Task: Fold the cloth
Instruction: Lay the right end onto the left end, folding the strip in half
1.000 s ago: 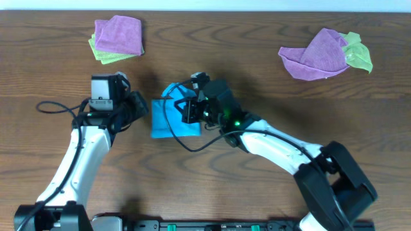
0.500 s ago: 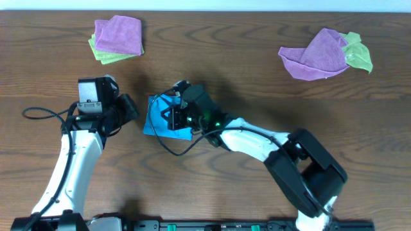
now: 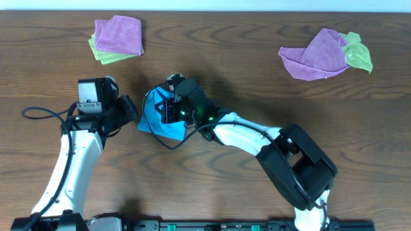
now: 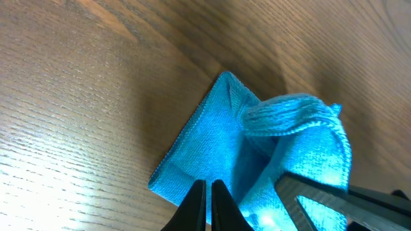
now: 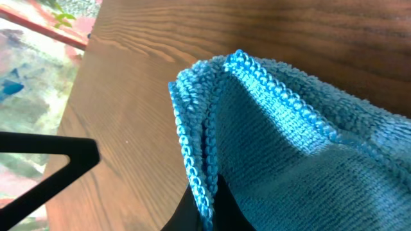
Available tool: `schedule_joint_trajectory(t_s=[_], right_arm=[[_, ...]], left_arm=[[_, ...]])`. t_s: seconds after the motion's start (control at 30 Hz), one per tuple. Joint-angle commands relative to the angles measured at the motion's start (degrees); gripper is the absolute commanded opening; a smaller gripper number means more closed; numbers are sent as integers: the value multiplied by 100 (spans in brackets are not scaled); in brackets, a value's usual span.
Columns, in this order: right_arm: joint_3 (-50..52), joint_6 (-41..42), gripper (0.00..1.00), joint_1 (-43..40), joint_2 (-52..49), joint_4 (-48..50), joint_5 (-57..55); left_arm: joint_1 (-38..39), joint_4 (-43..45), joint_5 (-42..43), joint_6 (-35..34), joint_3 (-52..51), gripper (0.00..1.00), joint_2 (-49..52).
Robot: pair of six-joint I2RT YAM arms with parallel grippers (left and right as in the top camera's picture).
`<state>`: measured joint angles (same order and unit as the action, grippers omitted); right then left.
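The sky-blue cloth (image 3: 153, 118) lies partly folded on the wooden table, left of centre. My right gripper (image 3: 168, 109) is shut on its doubled hemmed edge and holds that edge lifted; the pinch shows in the right wrist view (image 5: 205, 196), with the cloth (image 5: 295, 141) spreading to the right. My left gripper (image 3: 131, 109) is shut and empty just left of the cloth. In the left wrist view its closed tips (image 4: 209, 192) point at the cloth's (image 4: 218, 141) near edge, and the raised fold stands behind.
A folded purple cloth on a light-green one (image 3: 117, 37) lies at the back left. A crumpled purple cloth (image 3: 318, 54) with a light-green one (image 3: 359, 54) lies at the back right. Cables trail beside both arms.
My right gripper has dragged the cloth leftward with its edge lifted, turning it. My left arm drew back to the left a second ago and has stayed still since.
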<state>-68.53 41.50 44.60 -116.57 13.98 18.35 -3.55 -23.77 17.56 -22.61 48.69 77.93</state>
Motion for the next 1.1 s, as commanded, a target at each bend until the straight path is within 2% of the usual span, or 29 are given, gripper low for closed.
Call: schedule_joint_trajectory(t_s=[0.0, 0.67, 0.7, 0.8, 0.97, 1.07], right_arm=[[-129, -87, 1, 87, -146, -7, -55], [-439, -157, 1, 205, -505, 76, 52], [-442, -192, 4, 210, -505, 76, 68], [-457, -289, 28, 225, -505, 81, 212], [-466, -345, 38, 232, -505, 116, 623], [-466, -345, 40, 232, -505, 131, 835]], left_arm=[[-31, -17, -109, 76, 138, 6, -83], [-31, -20, -105, 31, 138, 6, -87], [-31, -20, -107, 33, 138, 6, -87], [-31, -20, -109, 33, 140, 6, -92], [-164, -22, -149, 35, 164, 6, -166], [-306, -20, -146, 33, 186, 6, -247]])
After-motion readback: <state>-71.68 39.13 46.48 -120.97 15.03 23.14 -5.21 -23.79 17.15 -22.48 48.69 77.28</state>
